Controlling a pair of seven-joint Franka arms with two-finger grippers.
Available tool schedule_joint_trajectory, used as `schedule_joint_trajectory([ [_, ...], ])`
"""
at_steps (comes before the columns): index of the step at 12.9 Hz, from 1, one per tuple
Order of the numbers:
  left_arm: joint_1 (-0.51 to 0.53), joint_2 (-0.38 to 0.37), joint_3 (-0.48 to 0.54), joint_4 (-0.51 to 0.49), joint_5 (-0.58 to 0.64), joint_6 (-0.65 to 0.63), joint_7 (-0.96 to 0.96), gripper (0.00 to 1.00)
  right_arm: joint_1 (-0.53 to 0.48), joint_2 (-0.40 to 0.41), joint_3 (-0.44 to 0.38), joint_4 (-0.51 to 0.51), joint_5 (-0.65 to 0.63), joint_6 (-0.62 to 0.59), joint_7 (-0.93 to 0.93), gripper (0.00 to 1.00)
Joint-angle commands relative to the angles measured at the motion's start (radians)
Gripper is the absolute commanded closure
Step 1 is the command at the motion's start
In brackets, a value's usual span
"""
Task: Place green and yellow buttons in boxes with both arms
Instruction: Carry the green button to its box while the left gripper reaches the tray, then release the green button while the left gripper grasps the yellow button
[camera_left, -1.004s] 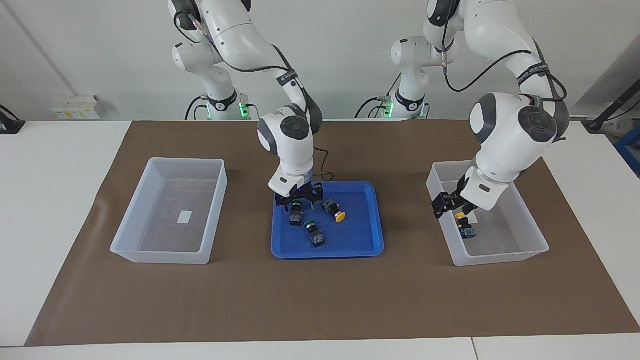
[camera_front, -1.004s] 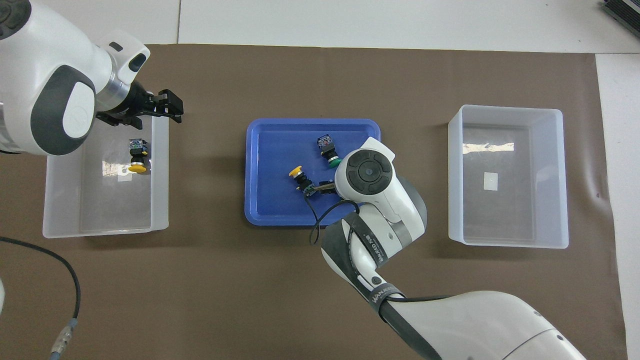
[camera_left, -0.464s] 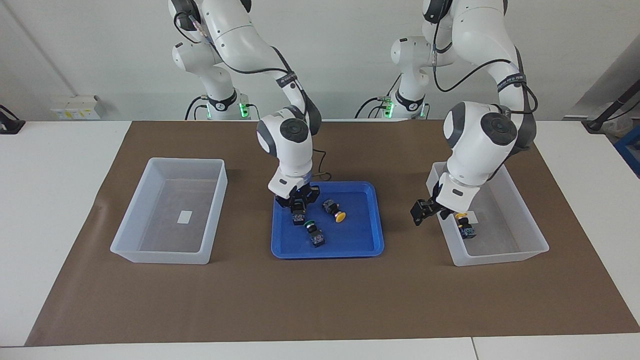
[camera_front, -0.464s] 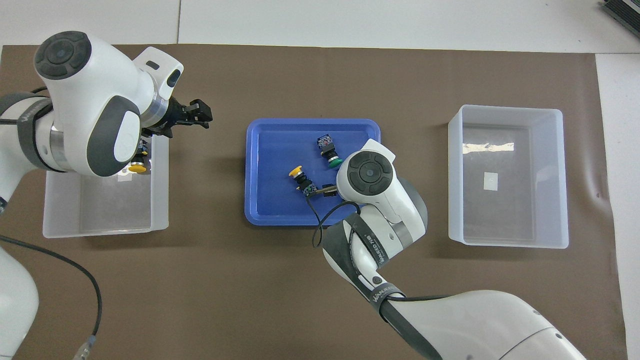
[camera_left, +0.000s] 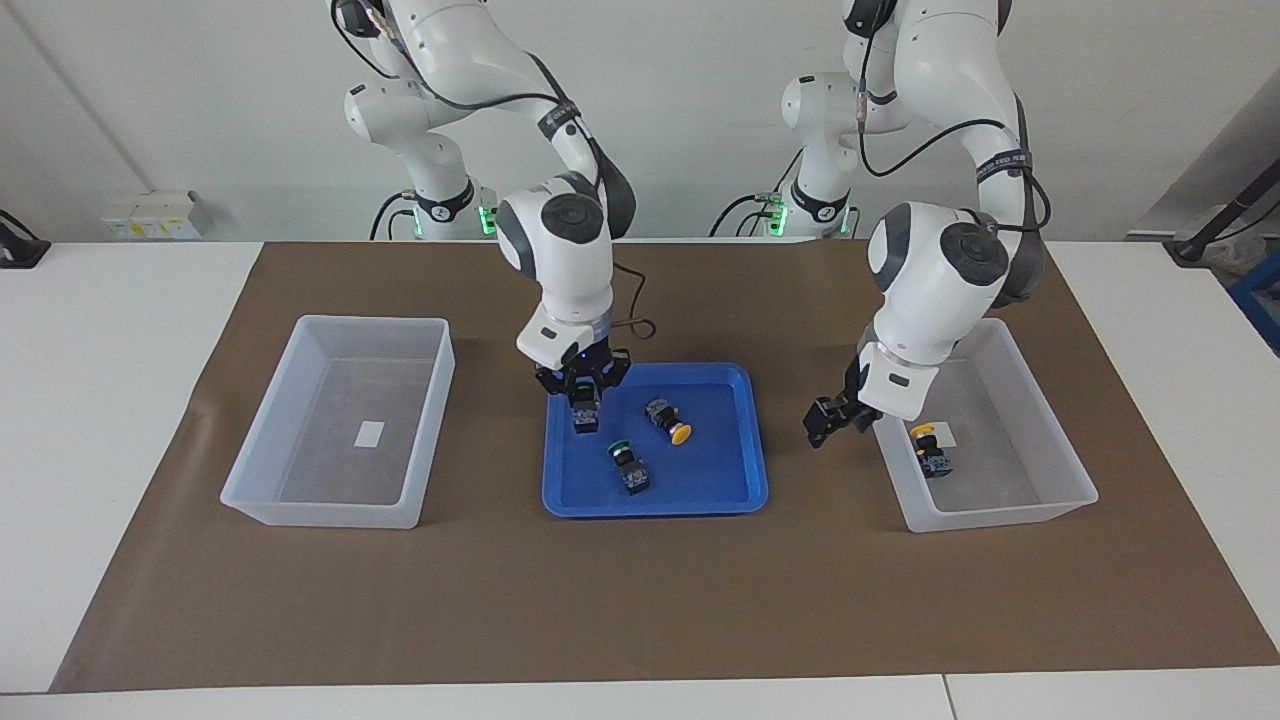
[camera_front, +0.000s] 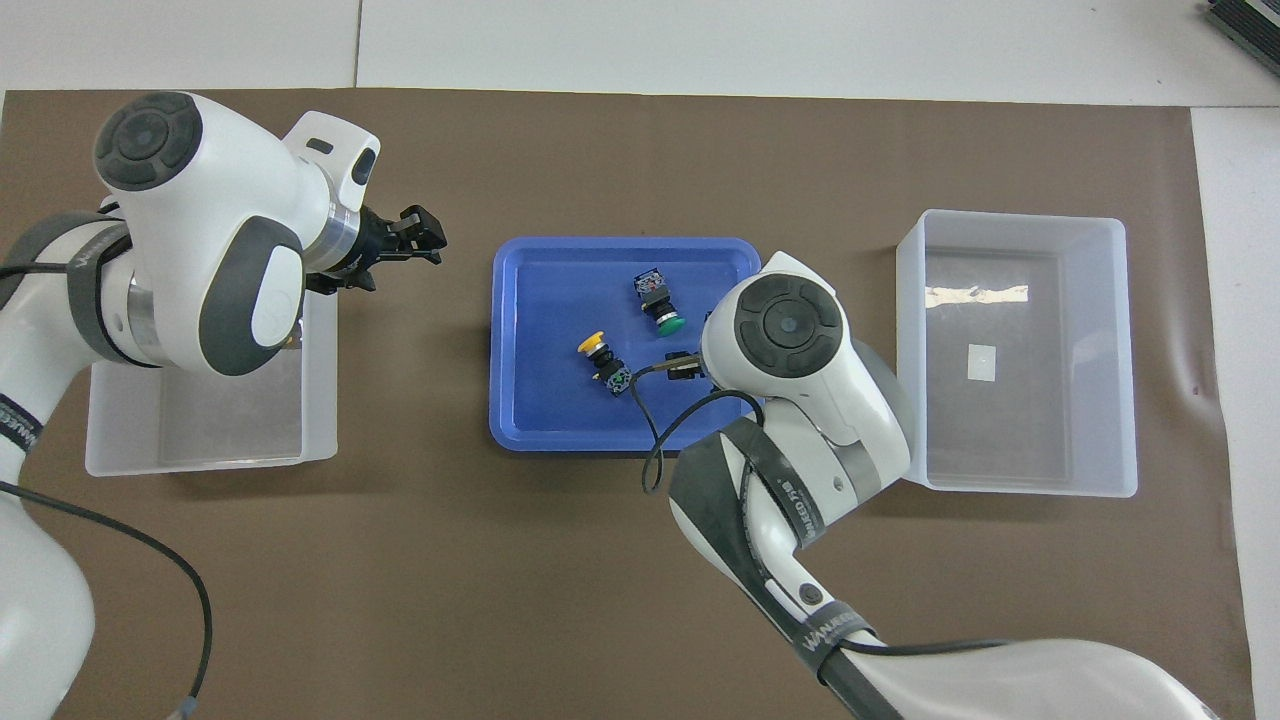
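Two buttons (camera_left: 650, 440) lie in blue tray (camera_left: 740, 495) beneath right tool (camera_left: 583, 392).

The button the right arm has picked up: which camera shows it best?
The facing view. There the button hangs in the right gripper, lifted over the blue tray, its blocky body in plain sight. In the overhead view the arm's own wrist covers it, so the button cannot be seen.

The only lettering stands on black straps around the arms' cables. On the right arm's strap (camera_front: 790, 497) in the overhead view it seems to read "WANFEE". The boxes' labels (camera_left: 370, 433) are blank.
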Motion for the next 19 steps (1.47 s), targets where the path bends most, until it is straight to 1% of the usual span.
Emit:
schedule_joint_trajectory([
  [1,-0.063,-0.041,0.013,-0.063,-0.018,0.077,-0.175,0.19,-0.08,-0.129,0.004,-0.016,0.008,-0.109,-0.034,1.0],
  [3,-0.13,-0.037,0.015,-0.1,-0.018,0.178,-0.368,0.2,-0.171,-0.183,0.0,-0.016,0.006,-0.152,-0.08,1.0],
  [4,-0.162,-0.027,0.015,-0.104,-0.018,0.209,-0.447,0.2,-0.227,-0.2,-0.003,-0.016,0.008,-0.16,-0.122,1.0],
  [6,-0.241,0.005,0.019,-0.101,-0.006,0.235,-0.565,0.2,-0.345,-0.203,-0.003,-0.03,0.006,-0.151,-0.243,1.0],
  [7,-0.264,0.013,0.021,-0.103,-0.006,0.232,-0.582,0.2,-0.396,-0.203,-0.003,-0.047,0.006,-0.146,-0.312,1.0],
  [8,-0.287,0.016,0.021,-0.103,-0.006,0.231,-0.598,0.2,-0.441,-0.203,-0.002,-0.077,0.006,-0.142,-0.368,1.0],
  [9,-0.299,0.024,0.022,-0.103,-0.006,0.223,-0.622,0.2,-0.479,-0.2,-0.003,-0.116,0.006,-0.111,-0.405,1.0],
  [10,-0.322,0.031,0.024,-0.106,-0.003,0.214,-0.639,0.2,-0.513,-0.2,-0.003,-0.171,0.006,-0.055,-0.442,1.0],
  [11,-0.353,0.047,0.031,-0.106,0.011,0.205,-0.665,0.21,-0.535,-0.2,-0.003,-0.217,0.006,-0.002,-0.472,1.0],
  [13,-0.362,0.055,0.032,-0.111,0.045,0.194,-0.69,0.21,-0.576,-0.19,-0.002,-0.288,0.006,0.078,-0.52,1.0],
  [16,-0.37,0.084,0.033,-0.115,0.077,0.197,-0.69,0.21,-0.598,-0.168,-0.002,-0.346,0.008,0.156,-0.526,1.0],
  [18,-0.37,0.084,0.033,-0.134,0.08,0.217,-0.69,0.21,-0.599,-0.15,0.0,-0.381,0.008,0.21,-0.523,1.0],
  [19,-0.37,0.084,0.033,-0.146,0.08,0.232,-0.693,0.21,-0.601,-0.118,0.0,-0.382,0.012,0.237,-0.523,0.93],
])
